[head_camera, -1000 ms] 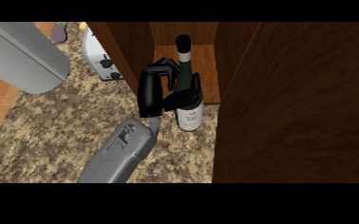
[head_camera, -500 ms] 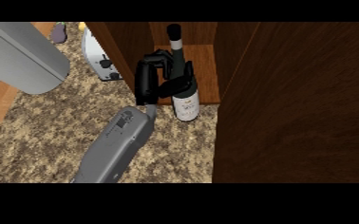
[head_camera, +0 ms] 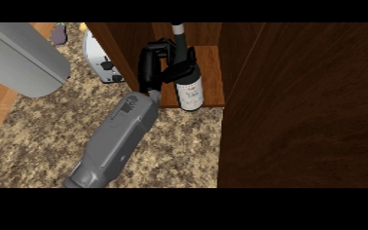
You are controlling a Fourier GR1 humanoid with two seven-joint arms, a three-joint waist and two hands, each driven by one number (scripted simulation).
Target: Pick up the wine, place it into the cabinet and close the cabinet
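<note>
Dim, even light; dark cabinet [head_camera: 295,102] interior

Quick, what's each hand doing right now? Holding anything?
Left hand: curled round the wine bottle, holding it at the cabinet shelf.
Right hand: not in view, so it cannot be told.

The left robot hand [head_camera: 159,66] grips the wine bottle [head_camera: 188,80] on the cabinet shelf [head_camera: 210,73].
</note>
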